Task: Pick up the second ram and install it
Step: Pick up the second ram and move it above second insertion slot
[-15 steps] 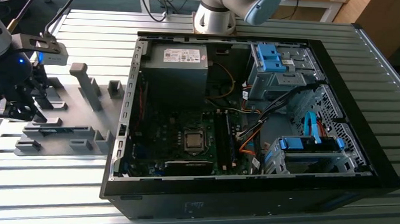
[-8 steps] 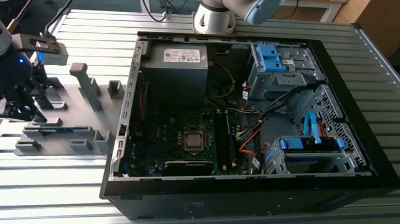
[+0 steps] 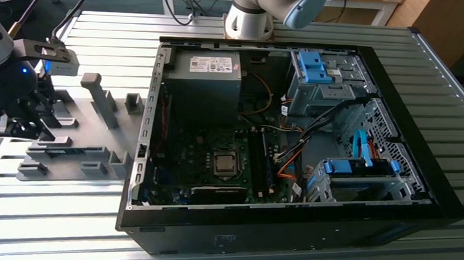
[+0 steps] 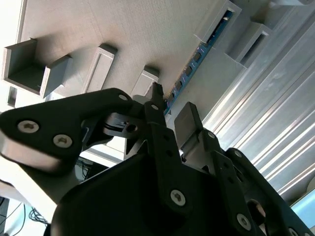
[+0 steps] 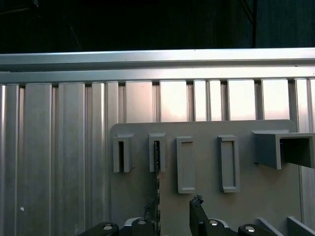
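The gripper is open and holds nothing. The ram stands on its edge in the grey tray, between the fingers. I think a good grab is straight and soft, so the ram does not bend.

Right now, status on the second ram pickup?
Gripper open, straddling second ram. Ram on edge in grey fixture tray slots, not lifted. No obstruction seen around it.
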{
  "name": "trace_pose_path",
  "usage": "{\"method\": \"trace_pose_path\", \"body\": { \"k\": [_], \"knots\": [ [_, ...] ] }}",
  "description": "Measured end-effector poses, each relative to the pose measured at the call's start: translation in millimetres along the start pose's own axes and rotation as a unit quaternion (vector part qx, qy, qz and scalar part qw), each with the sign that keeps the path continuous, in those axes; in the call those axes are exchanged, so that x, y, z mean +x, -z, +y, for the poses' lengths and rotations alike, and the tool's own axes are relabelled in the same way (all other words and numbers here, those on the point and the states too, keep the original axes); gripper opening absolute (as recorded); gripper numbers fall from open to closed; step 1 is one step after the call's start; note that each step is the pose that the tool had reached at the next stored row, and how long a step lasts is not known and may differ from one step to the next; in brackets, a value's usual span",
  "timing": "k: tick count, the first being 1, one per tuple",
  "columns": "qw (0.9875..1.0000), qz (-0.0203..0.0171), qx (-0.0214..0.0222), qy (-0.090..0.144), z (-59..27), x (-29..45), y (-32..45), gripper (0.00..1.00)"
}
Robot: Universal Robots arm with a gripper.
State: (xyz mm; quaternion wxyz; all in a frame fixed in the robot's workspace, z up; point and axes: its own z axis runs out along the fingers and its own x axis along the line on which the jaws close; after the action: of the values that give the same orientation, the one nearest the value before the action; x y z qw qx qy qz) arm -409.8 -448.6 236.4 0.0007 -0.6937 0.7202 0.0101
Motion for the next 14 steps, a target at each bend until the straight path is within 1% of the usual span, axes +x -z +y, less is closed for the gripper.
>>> {"method": "trace_pose_path", "body": {
  "k": [1,2,3,4,14],
  "knots": [
    [1.0000,0.0000,0.0000,0.000,0.0,0.0,0.0,0.40],
    [1.0000,0.0000,0.0000,0.000,0.0,0.0,0.0,0.34],
    [1.0000,0.0000,0.0000,0.000,0.0,0.0,0.0,0.34],
    [1.0000,0.0000,0.0000,0.000,0.0,0.0,0.0,0.27],
    [1.0000,0.0000,0.0000,0.000,0.0,0.0,0.0,0.27]
  ]
}}
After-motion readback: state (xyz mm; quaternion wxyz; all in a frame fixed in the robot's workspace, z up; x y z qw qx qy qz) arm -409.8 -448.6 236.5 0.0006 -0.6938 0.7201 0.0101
